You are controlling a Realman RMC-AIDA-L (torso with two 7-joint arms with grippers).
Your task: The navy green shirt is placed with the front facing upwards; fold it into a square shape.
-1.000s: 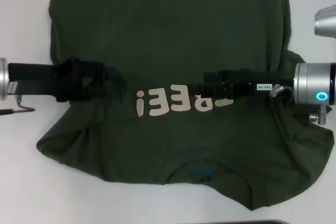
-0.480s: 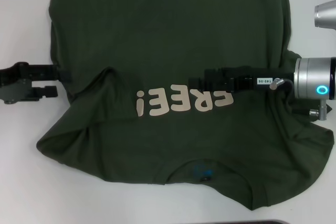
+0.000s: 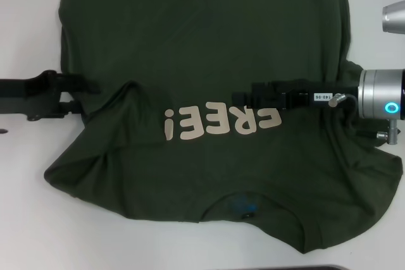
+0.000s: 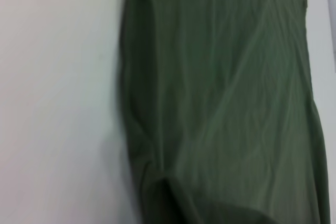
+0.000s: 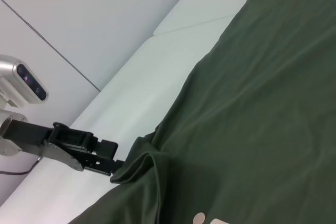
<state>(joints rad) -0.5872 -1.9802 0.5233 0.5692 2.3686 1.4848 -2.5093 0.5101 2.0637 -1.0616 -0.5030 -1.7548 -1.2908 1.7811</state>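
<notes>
The shirt [image 3: 209, 93] is spread front up on the white table [image 3: 28, 219], collar toward the robot, the cream lettering [image 3: 221, 122] across the chest. A blue label [image 3: 243, 207] is seen inside the neck.

The left gripper [image 3: 79, 96] is at the shirt's left edge, beside a raised fold of cloth near the sleeve. In the head view its fingers [image 3: 73, 84] appear slightly apart. In the right wrist view the left gripper [image 5: 113, 163] is seen with its tip touching the bunched edge [image 5: 139, 163]; whether cloth is pinched cannot be told.

The right gripper [image 3: 256, 95] is held over the chest, its tip just above the right end of the lettering. Whether its fingers are apart or together cannot be told.

In the left wrist view, only the shirt [image 4: 220, 98] and bare table [image 4: 58, 98] are recorded.
</notes>
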